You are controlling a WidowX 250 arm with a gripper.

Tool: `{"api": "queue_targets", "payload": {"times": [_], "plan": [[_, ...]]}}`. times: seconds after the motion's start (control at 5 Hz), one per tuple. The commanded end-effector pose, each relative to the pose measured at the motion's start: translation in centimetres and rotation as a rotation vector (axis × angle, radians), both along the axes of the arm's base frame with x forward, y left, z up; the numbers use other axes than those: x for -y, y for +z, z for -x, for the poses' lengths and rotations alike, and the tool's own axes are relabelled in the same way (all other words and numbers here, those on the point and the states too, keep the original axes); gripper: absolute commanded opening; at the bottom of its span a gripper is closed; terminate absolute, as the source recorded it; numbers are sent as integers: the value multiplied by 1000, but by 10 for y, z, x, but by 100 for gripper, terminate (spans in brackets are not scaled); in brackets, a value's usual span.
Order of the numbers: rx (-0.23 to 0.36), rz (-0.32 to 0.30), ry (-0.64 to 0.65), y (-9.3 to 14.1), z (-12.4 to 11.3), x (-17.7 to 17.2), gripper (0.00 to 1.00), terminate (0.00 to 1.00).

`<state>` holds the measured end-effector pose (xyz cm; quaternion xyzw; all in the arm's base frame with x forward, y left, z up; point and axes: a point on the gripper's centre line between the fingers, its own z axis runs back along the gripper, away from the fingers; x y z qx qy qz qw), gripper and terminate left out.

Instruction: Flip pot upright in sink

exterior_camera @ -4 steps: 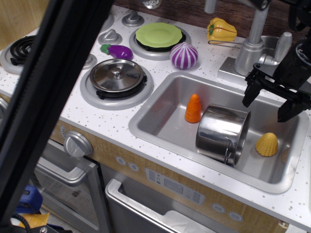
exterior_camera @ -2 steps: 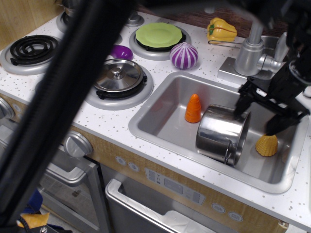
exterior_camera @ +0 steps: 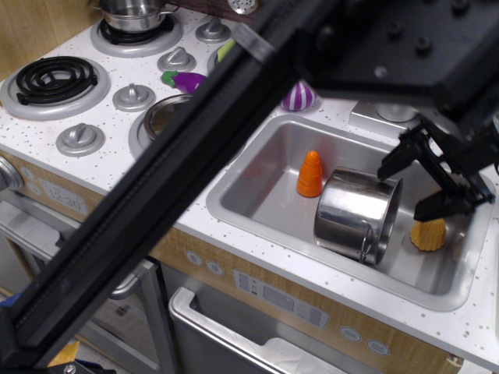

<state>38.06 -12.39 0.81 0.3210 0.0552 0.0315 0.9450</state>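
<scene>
pot: on side in sink | tool: open above rim

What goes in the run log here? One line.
pot: on its side in sink | hand: open, over pot rim | carrot: upright beside pot | flip: not done

1. White speckled toy-kitchen countertop fills the scene, running left to right.
2. Far left: black coil burner in a silver ring; grey knobs just beside it.
3. Far edge: small steel pot on a burner.
4. Near front: tan wood-look panel with grey buttons; oven door below.
5. Far left: wood-toned wall.
6. Light even, soft reflections on metal.
</scene>
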Motion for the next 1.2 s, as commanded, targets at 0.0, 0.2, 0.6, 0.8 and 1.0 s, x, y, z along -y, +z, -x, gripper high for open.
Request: {"api": "queue_targets", "payload": {"times": [0.0,0.2,0.6,0.8,1.0], "plan": [[66,27,-33,28,1,-6,100,0],[73,44,-54,29,8,-13,100,0],[62,68,-98,34,10,-30,100,0],[90,111,-122,36,10,-42,0,0],[115,151,-130,35,9,-45,0,0]]}}
